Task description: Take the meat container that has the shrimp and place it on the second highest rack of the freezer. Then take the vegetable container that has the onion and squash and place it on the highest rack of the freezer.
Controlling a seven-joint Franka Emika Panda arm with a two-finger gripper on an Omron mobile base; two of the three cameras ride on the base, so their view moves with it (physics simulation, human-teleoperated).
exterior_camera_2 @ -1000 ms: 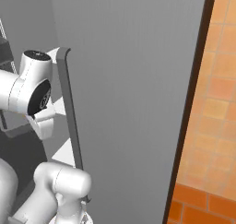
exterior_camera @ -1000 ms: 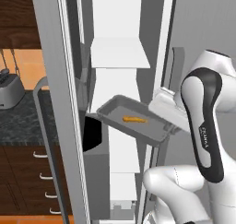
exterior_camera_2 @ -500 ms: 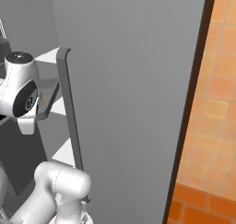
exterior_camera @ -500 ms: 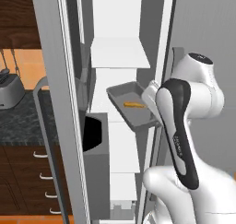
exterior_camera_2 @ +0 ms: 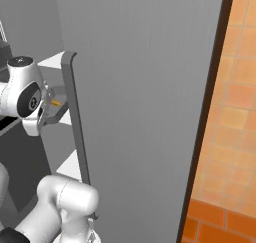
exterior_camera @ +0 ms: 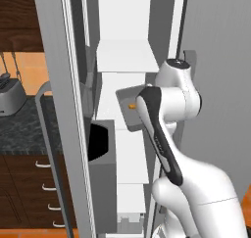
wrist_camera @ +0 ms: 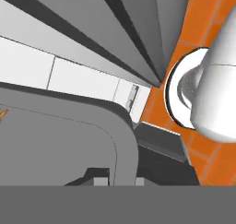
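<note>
Inside the tall grey freezer (exterior_camera: 73,85), the deep grey rectangular tray (exterior_camera: 128,112) carrying a tiny orange shrimp (exterior_camera: 132,105) is hanging below a flat white shelf (exterior_camera: 125,56), at nine o'clock from the white arm. From the right, the tray (exterior_camera_2: 56,104) is sitting at nine o'clock beside the door handle (exterior_camera_2: 75,117). Seen from the hand, the gripper (wrist_camera: 117,178) is clamping shut on the tray's rim (wrist_camera: 124,140).

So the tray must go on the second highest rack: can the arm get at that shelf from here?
Probably yes. The freezer stands open, the meat container hangs in the tool just in front of the second highest rack, and nothing visible blocks the way in.
</note>
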